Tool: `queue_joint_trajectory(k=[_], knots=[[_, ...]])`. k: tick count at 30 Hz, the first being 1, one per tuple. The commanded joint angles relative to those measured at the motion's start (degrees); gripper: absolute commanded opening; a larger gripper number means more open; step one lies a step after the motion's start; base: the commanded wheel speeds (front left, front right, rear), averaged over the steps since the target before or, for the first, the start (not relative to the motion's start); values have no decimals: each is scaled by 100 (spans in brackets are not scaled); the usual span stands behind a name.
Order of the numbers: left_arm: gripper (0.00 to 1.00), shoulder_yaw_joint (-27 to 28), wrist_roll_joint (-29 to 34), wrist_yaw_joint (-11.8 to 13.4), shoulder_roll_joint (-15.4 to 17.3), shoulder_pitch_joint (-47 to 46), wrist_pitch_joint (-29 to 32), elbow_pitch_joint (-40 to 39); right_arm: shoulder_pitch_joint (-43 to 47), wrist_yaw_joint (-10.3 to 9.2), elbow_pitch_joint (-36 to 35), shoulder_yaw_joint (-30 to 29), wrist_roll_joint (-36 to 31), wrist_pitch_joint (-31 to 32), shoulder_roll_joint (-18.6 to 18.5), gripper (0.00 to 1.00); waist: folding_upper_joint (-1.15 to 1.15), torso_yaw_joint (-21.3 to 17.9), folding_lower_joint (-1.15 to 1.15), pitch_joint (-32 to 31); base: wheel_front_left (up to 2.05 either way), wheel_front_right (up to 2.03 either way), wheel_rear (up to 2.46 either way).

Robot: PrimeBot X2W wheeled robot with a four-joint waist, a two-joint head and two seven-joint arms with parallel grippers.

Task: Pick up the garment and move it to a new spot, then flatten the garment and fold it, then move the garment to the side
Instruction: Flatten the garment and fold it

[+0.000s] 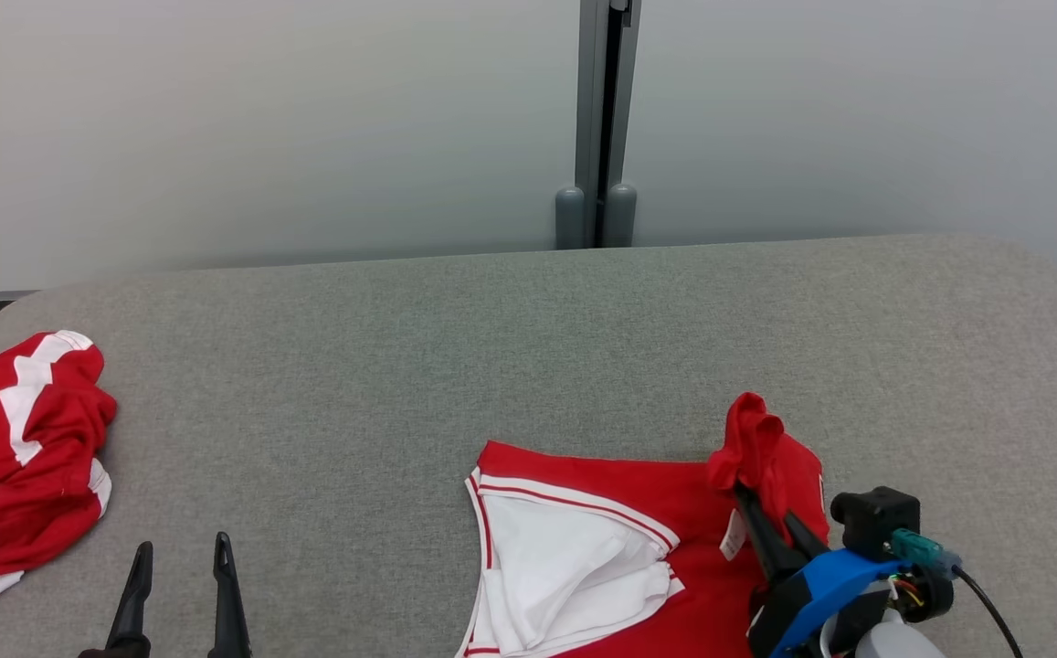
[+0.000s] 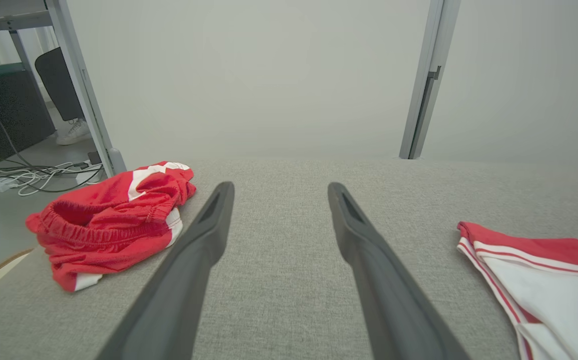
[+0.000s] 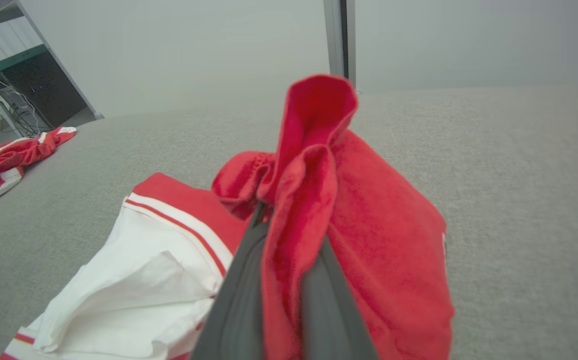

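The garment (image 1: 601,530), red with white panels and striped trim, lies partly spread at the near middle-right of the grey table (image 1: 491,347). My right gripper (image 1: 761,507) is shut on a bunched red fold at its right end and holds that fold raised off the cloth. In the right wrist view the red fold (image 3: 318,150) stands up between the dark fingers (image 3: 239,300). My left gripper (image 1: 183,557) is open and holds nothing, over bare table at the near left. Its fingers (image 2: 204,240) are spread wide, with the garment's edge (image 2: 543,270) off to the right.
A second crumpled red-and-white garment (image 1: 16,457) lies at the table's far left edge, also visible from the left wrist (image 2: 109,220). A pale wall with a grey post (image 1: 603,119) stands behind the table. Cables (image 2: 19,175) lie on the floor beyond the left edge.
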Motion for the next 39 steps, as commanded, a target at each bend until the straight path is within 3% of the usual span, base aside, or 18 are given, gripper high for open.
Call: queue_joint_trajectory(k=[1,12,26,27,28,35,39], knots=[[100,-11,-27,5,-7,-2,-26,24,27,1,-78,43,-25,49,36,0,-1,26,0,8,0,0,0],[100,-136,-72,-30,-8,-131,-26,127,-211,2,-401,795,149,287,445,0,-1,252,0,64,0,0,0],[100,-245,-14,-88,-9,-242,-26,230,-727,1,-18,1855,928,228,495,2,-1,540,0,112,0,0,0],[100,-249,-12,-88,-9,-248,-26,234,-765,2,87,1912,928,251,494,34,-1,550,0,117,0,0,0],[100,-250,-11,-92,-8,-250,-26,237,-795,2,148,1957,996,233,498,100,-1,558,0,120,0,0,0],[100,-220,-26,-75,-10,-176,-26,268,-923,1,499,2016,972,-60,495,100,-1,486,0,55,0,0,0],[100,-211,-36,-71,-8,-157,-26,254,-921,1,592,1602,610,-185,359,100,-1,378,0,-11,0,0,0]])
